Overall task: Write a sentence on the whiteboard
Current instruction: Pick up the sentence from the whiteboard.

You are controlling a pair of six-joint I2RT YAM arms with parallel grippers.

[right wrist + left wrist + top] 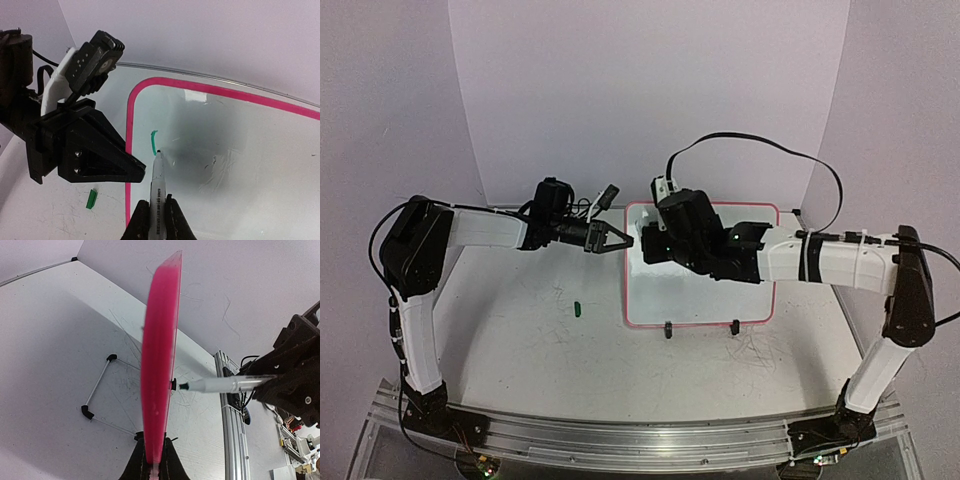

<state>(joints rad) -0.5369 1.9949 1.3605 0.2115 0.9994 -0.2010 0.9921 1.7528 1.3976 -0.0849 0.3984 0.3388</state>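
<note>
The whiteboard (705, 300), glossy white in a pink frame, rests mid-table on two black feet. My left gripper (624, 240) is shut on its left edge; the left wrist view shows that pink edge (160, 340) end-on between the fingers (167, 467). My right gripper (156, 216) is shut on a white marker (158, 182) whose tip touches the whiteboard (240, 130) near its upper left corner. Of the sentence, only one short curved green stroke (152, 141) shows, just above the tip. In the left wrist view the marker (225, 385) comes in from the right.
A green marker cap (577, 309) lies on the table left of the board, also seen as the cap (91, 198) in the right wrist view. Faint grey scratch marks (755, 350) cover the tabletop. An aluminium rail (640, 430) runs along the near edge.
</note>
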